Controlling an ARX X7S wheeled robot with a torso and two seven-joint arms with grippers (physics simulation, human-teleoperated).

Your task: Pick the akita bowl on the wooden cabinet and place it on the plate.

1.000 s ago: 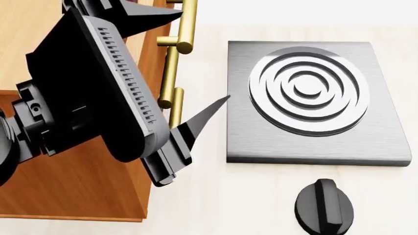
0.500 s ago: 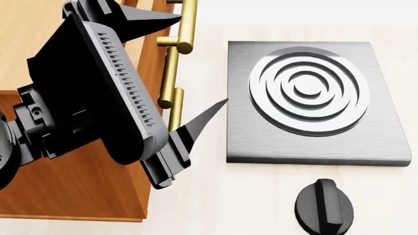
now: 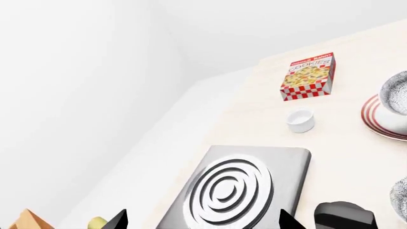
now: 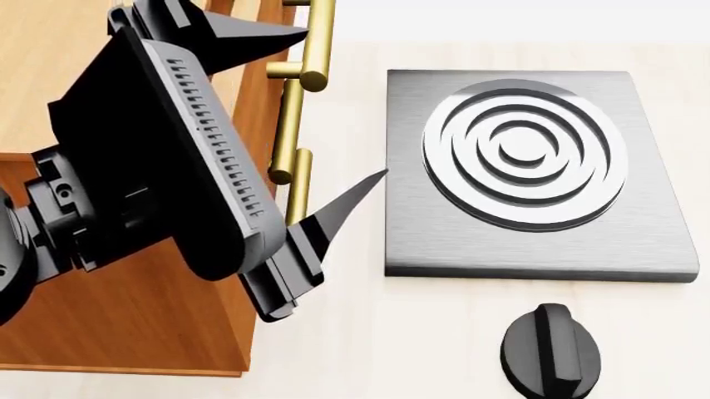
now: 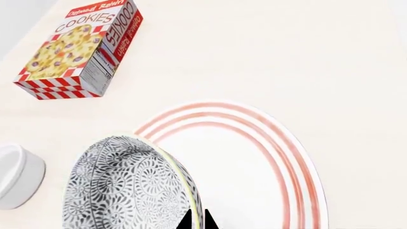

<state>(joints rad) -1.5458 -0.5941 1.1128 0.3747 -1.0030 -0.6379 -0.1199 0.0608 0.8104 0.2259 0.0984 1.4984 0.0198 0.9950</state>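
Holding the bowl [image 5: 130, 188] by its rim, your right gripper [image 5: 196, 220] had its two tips nearly closed on the edge, thin wall pinched between them. The bowl hung tilted over the plate [image 5: 279, 162], toward the side nearest the small white cup [image 5: 16, 177]; I couldn't tell if it touched the plate yet. You needed to level it and centre it inside the red rings before lowering, then release only once the base sat flat, or it would likely have rolled off the rim. Past the plate, the cookie box [image 5: 79, 50] lay well clear.

Your left gripper [image 4: 316, 116] was wide open and empty, parked beside the cabinet [image 4: 122, 324] and its brass handle [image 4: 298, 125], next to the stove [image 4: 510, 170]. A black knob [image 4: 551, 351] sat near the stove. You were best off leaving that arm still.
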